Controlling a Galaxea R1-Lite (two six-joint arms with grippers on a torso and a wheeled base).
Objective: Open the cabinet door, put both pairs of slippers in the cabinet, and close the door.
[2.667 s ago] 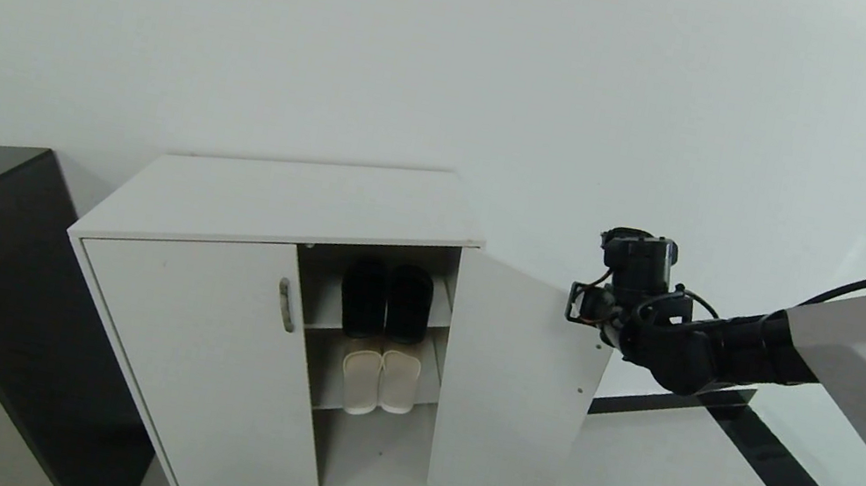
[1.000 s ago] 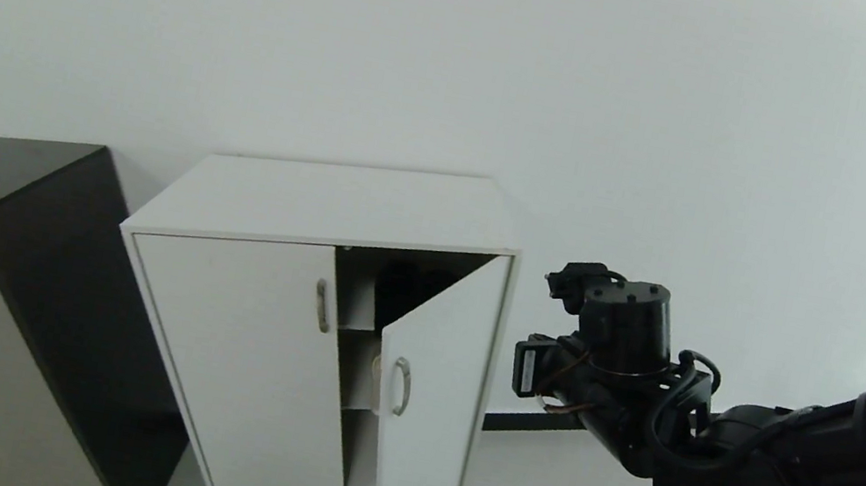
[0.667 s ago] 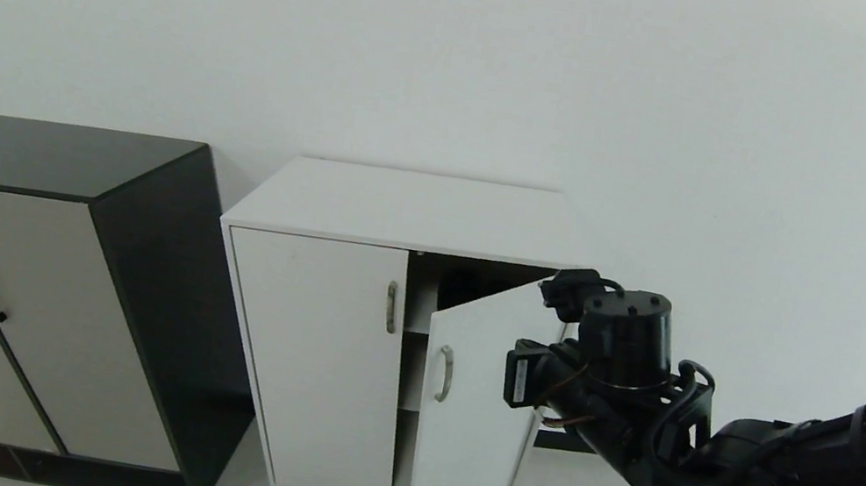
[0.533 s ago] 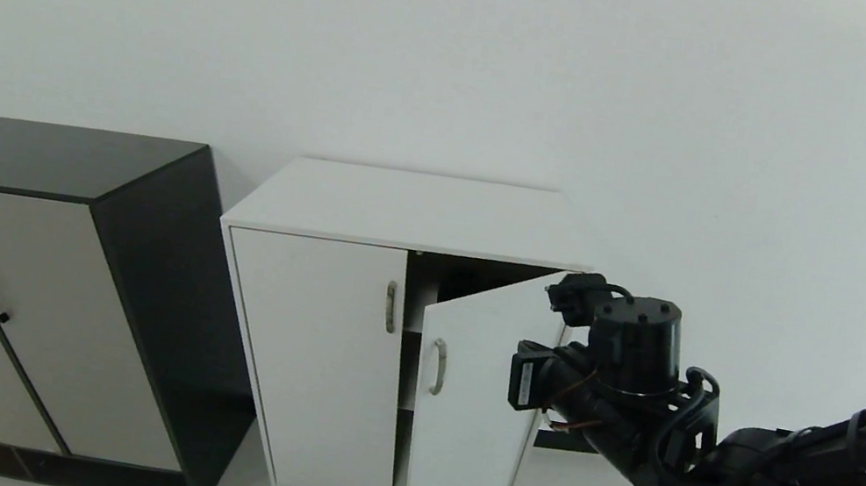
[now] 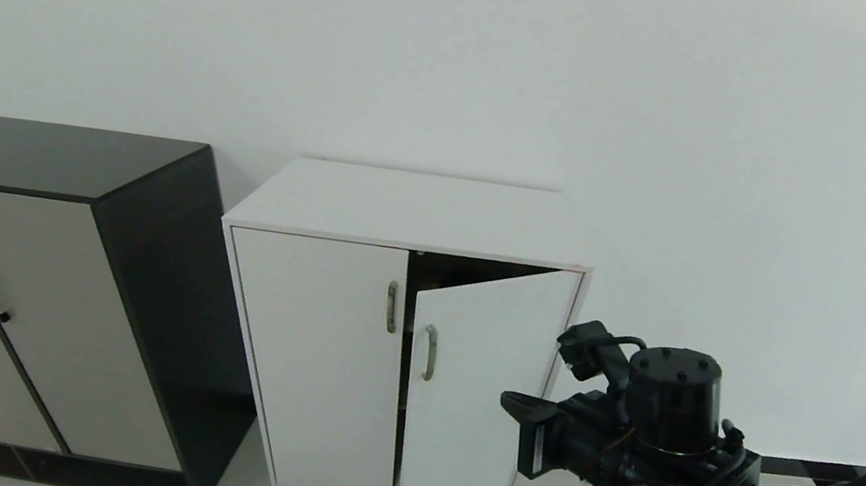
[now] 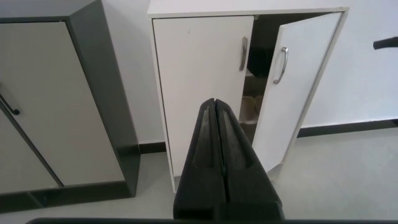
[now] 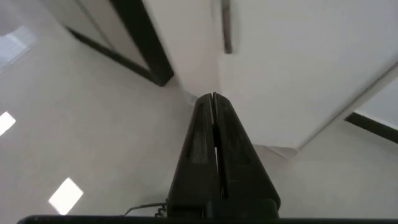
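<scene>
Behind the ajar door (image 5: 476, 393) | slippers (image 6: 250, 107) mostly hidden | cabinet (image 5: 412, 208) interior dark

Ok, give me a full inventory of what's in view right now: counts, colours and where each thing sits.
Two-door wooden cabinet: one, white, against the wall.
Left cabinet door: one, white, shut.
Right cabinet door: one, white, ajar.
Metal bar handles: two, silvery, upright at the doors' inner edges.
Pale slippers: count unclear, cream, on a shelf seen through the gap.
Dark shape: one, black, on the shelf above; possibly the other pair.
Large cabinet with grey doors: one, black, left of the white one.
Skirting strip: one, black, at the foot of the wall.
Left pincer: one, black, shut, facing the cabinet front.
Right pincer: one, black, shut, close to the ajar door.
</scene>
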